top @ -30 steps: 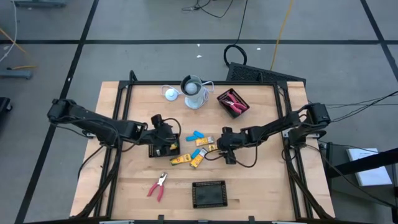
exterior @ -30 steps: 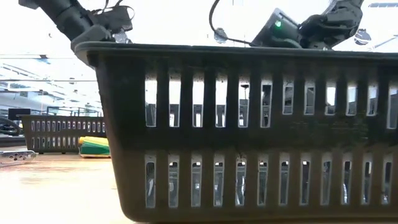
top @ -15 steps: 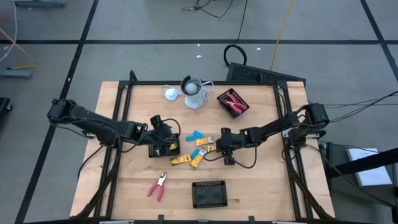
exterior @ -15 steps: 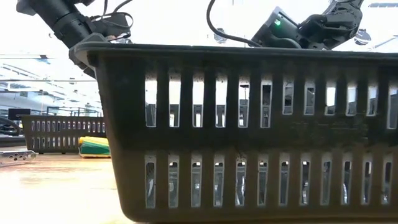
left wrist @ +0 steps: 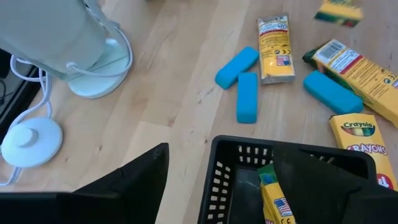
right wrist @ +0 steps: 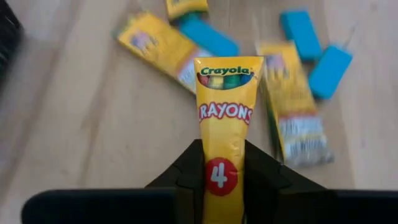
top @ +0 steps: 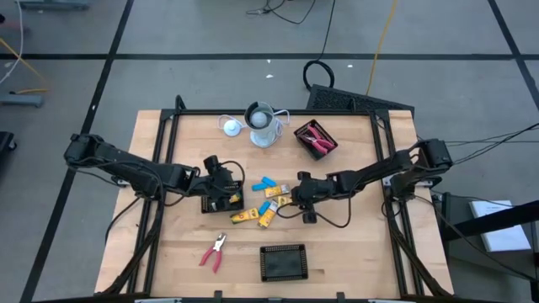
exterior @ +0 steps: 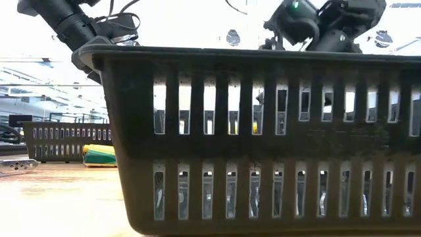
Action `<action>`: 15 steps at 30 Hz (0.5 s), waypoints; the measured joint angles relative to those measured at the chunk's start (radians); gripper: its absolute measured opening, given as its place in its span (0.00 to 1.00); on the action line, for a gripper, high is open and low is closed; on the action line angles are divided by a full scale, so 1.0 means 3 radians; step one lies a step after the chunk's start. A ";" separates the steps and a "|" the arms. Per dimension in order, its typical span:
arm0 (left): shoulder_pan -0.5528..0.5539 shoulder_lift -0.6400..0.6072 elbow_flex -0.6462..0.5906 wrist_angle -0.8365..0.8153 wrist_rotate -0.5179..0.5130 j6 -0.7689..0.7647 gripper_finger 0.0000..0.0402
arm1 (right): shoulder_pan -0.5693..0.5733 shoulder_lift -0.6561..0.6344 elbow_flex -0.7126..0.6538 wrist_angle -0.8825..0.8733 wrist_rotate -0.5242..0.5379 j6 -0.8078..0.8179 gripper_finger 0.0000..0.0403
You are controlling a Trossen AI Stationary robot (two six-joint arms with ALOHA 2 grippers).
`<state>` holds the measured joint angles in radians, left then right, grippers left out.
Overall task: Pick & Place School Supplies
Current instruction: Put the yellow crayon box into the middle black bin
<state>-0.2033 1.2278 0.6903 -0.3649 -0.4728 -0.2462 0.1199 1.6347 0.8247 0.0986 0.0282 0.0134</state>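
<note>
High view: the right gripper point(top: 296, 196) is seen near the middle of the worktop point(top: 354, 244), beside a scatter of crayon boxes point(top: 268, 208) and blue erasers point(top: 267, 183). In the right wrist view its fingers point(right wrist: 183, 171) are closed on a yellow crayon box point(right wrist: 224, 121), which stands lengthwise between them and points toward the other boxes point(right wrist: 161, 48) lying flat on the wood.

The left gripper point(top: 229, 190) is placed left of centre in the high view, over a small black mesh tray point(top: 217, 199). In the left wrist view its fingers point(left wrist: 130, 177) are spread apart and hold nothing; the tray point(left wrist: 227, 171) below already contains a crayon box point(left wrist: 277, 199). Beyond the tray, blue erasers point(left wrist: 247, 96) and more crayon boxes point(left wrist: 277, 40) lie loose.

Red-handled pliers point(top: 214, 251) lie at the lower left of the worktop in the high view. A second pair point(top: 317, 140) rests in a tray point(top: 314, 139) at the upper right. An empty tray point(top: 283, 262) sits at the lower centre. A pale cup point(top: 262, 124) and a white disc point(top: 231, 126) stand at the upper centre.
</note>
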 joint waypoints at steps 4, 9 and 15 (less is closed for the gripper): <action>-0.0001 0.0000 0.0000 0.0008 -0.0001 0.0036 0.72 | 0.0020 -0.0097 0.0099 -0.0003 0.0003 -0.0102 0.15; -0.0029 0.0000 0.0000 0.0196 -0.0003 0.0178 0.73 | -0.0038 -0.0098 0.0272 0.0190 0.0081 -0.0374 0.15; -0.0110 0.0000 0.0000 0.0464 0.0001 0.0305 0.73 | -0.0166 -0.0099 0.0387 0.0474 0.0076 -0.0611 0.15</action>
<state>-0.2364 1.2278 0.6903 -0.2257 -0.4725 -0.1548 0.0700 1.6048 0.9409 0.2407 0.0511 -0.1700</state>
